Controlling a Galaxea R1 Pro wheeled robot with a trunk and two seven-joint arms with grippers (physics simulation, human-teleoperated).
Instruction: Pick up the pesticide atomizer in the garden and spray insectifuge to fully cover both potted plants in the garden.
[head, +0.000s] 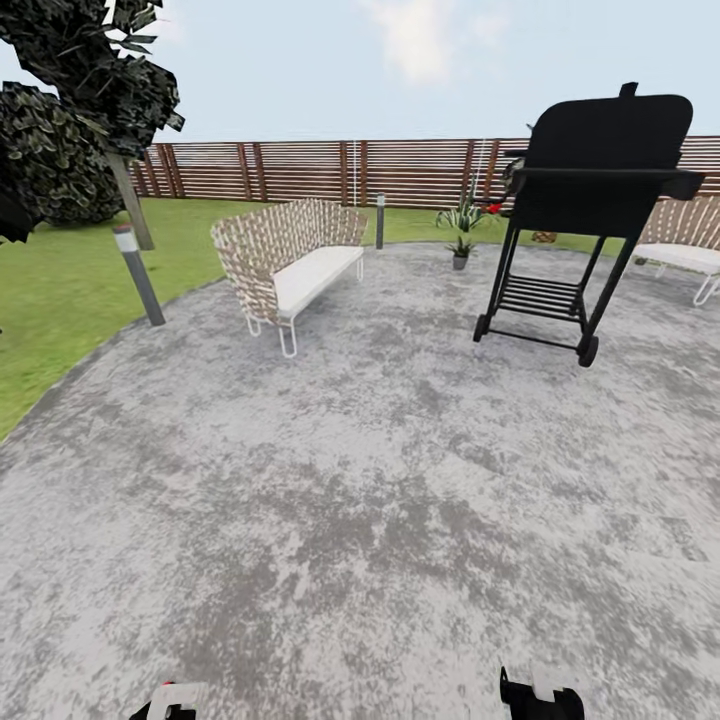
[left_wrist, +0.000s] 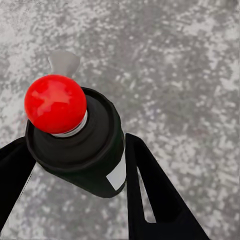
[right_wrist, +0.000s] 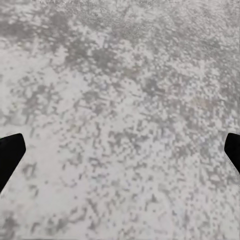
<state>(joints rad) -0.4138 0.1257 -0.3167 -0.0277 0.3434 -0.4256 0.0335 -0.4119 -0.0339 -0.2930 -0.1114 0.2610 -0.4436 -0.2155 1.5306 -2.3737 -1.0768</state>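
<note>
The pesticide atomizer (left_wrist: 80, 150), a dark bottle with a red ball top and a white label patch, stands between the two black fingers of my left gripper (left_wrist: 77, 141), which is shut on it above the grey patio. My right gripper (right_wrist: 120, 149) hangs open over bare speckled paving, its fingertips far apart and nothing between them. Two potted plants stand far ahead at the patio's back edge, left of the grill: a taller spiky one (head: 462, 214) and a small one (head: 460, 247) in a grey pot. Both arms' ends show low in the head view, the left (head: 168, 702) and the right (head: 540, 696).
A wicker sofa (head: 290, 262) with a white cushion stands ahead left. A black wheeled grill (head: 590, 200) stands ahead right, with another wicker seat (head: 690, 245) behind it. Grey bollard lamps (head: 138, 272) (head: 380, 220) line the patio rim. A slat fence (head: 300, 170) closes the lawn. Open patio (head: 380, 480) lies ahead.
</note>
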